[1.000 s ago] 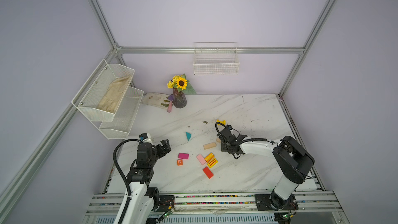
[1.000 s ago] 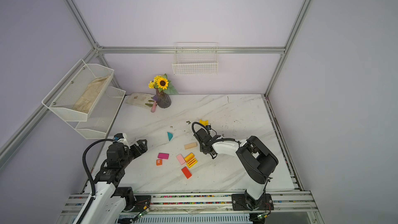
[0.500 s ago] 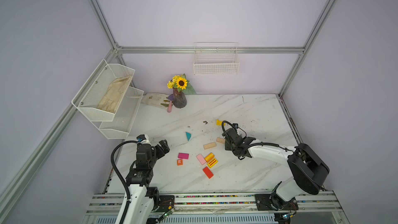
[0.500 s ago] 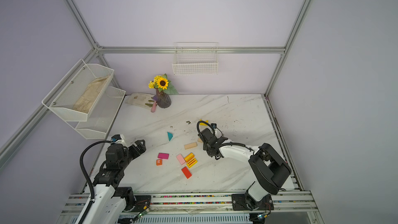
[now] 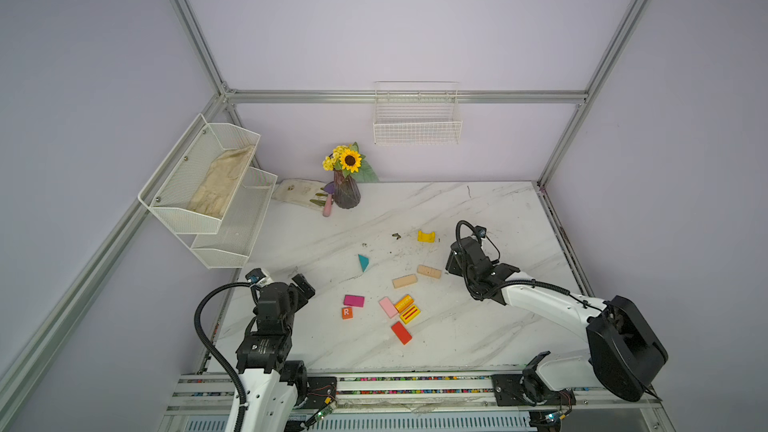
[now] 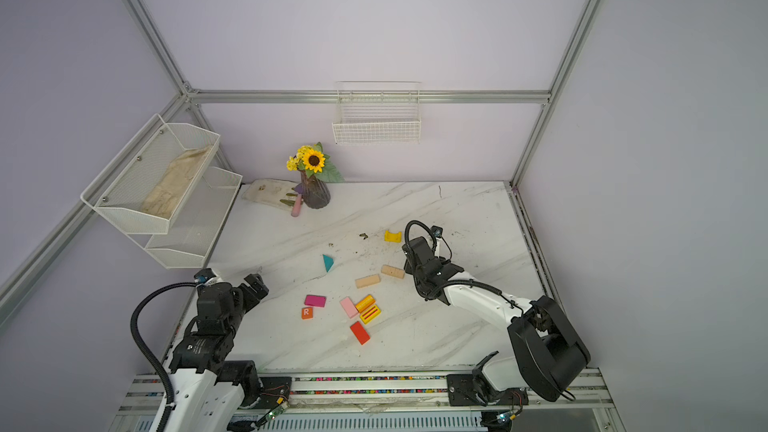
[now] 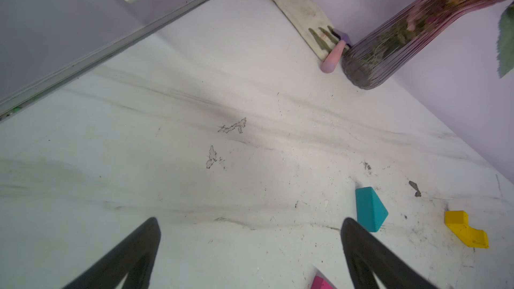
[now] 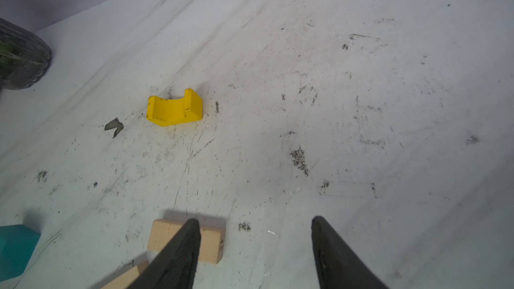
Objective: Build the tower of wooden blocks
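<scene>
The wood blocks lie scattered flat on the marble table; no tower is in view. A yellow arch block, a teal triangle, two tan blocks, and magenta, orange "R", pink, striped yellow and red pieces show in both top views. My right gripper is open and empty just right of a tan block. My left gripper is wide open over bare table at the front left.
A vase of flowers stands at the back left beside a pale cloth. White mesh shelves hang on the left wall and a wire basket on the back wall.
My right gripper has opened wider and drawn back to the right, leaving a tan block lying uncovered beside it. The left arm has hardly moved.
</scene>
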Controlling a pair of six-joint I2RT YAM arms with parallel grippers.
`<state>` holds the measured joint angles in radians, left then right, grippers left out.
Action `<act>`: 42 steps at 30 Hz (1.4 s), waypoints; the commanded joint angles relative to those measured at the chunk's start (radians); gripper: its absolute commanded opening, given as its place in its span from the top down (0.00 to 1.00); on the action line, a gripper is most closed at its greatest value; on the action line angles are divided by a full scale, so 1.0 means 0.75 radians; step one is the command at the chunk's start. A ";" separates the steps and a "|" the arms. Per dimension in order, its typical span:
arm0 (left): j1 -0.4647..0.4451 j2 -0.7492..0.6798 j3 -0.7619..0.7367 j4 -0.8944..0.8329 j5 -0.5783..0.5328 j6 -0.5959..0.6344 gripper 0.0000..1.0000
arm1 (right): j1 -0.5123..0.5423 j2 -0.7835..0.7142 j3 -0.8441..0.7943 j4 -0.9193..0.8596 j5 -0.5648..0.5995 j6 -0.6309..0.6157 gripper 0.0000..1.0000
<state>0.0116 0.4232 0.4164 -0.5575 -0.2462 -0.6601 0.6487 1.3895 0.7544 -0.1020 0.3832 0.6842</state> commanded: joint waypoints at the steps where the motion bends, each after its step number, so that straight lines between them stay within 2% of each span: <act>1: -0.003 -0.065 0.016 0.063 0.036 0.056 0.00 | 0.031 0.007 -0.033 0.069 -0.125 0.111 0.03; 6: -0.003 -0.096 0.010 0.055 0.063 0.057 0.00 | 0.147 0.105 0.075 -0.029 0.005 0.164 0.03; 9: -0.002 -0.086 0.008 0.062 0.065 0.060 0.00 | 0.150 0.131 0.082 -0.014 -0.060 0.210 0.03; 12: -0.003 -0.061 0.015 0.064 0.075 0.060 0.00 | 0.146 0.207 0.199 -0.235 -0.076 0.353 0.03; 15: -0.003 -0.035 0.019 0.074 0.094 0.064 0.00 | 0.156 0.255 0.245 -0.313 -0.103 0.424 0.09; 19: -0.003 -0.005 0.019 0.088 0.095 0.066 0.00 | 0.162 0.309 0.255 -0.370 -0.110 0.544 0.09; 29: -0.003 0.043 0.028 0.100 0.103 0.066 0.00 | 0.186 0.489 0.346 -0.389 -0.113 0.557 0.09; 35: -0.003 0.039 0.029 0.101 0.118 0.067 0.00 | 0.198 0.553 0.422 -0.405 -0.055 0.515 0.09; 42: -0.003 0.035 0.026 0.105 0.119 0.068 0.00 | 0.198 0.639 0.523 -0.428 -0.046 0.425 0.03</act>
<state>0.0116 0.4553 0.4164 -0.5175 -0.1673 -0.6323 0.7925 1.8450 1.1217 -0.3878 0.3260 1.0283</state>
